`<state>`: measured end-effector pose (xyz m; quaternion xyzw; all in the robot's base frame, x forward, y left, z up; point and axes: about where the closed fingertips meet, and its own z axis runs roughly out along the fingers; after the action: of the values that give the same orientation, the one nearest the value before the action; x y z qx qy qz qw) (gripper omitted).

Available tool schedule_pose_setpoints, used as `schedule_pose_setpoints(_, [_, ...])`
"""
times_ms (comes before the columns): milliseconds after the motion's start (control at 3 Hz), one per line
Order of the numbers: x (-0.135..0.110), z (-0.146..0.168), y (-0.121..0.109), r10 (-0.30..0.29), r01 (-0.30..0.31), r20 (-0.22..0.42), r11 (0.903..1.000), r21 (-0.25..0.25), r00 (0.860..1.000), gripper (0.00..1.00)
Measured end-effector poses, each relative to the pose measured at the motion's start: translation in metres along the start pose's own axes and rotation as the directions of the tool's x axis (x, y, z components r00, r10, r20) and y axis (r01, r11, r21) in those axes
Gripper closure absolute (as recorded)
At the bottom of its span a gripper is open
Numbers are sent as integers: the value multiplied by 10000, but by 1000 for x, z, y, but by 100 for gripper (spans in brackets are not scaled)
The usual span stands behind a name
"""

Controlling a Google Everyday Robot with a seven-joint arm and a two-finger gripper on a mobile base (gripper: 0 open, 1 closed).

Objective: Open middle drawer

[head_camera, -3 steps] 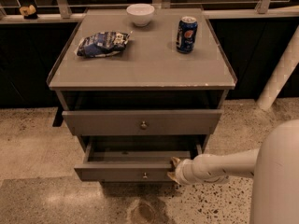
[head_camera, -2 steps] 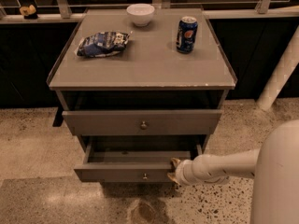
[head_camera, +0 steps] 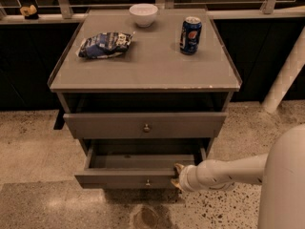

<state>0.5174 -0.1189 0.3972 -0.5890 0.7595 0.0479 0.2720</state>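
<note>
The grey cabinet [head_camera: 143,75] shows two drawer fronts, each with a small round knob. The upper front [head_camera: 105,125] stands a little forward of the frame. Below it the middle drawer [head_camera: 124,178] is pulled out well past it, and its empty inside [head_camera: 143,161] shows. Its knob [head_camera: 148,182] is bare. My gripper [head_camera: 177,176] is at the right end of this drawer's front, touching it, on the end of my white arm [head_camera: 224,171], which reaches in from the right. Anything below this drawer is hidden.
On the cabinet top stand a white bowl [head_camera: 143,14], a blue soda can [head_camera: 190,35] and a blue chip bag [head_camera: 104,45]. A white post [head_camera: 286,75] leans at the right. My white body [head_camera: 286,185] fills the lower right. Speckled floor [head_camera: 38,142] surrounds the cabinet.
</note>
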Motion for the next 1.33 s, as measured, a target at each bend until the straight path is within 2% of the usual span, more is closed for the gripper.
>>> schedule_pose_setpoints(333, [5, -2, 11, 36, -37, -61, 9999, -100, 10000, 100])
schedule_pose_setpoints(1333, [3, -6, 15, 29, -29, -36, 9999, -139, 10000, 100])
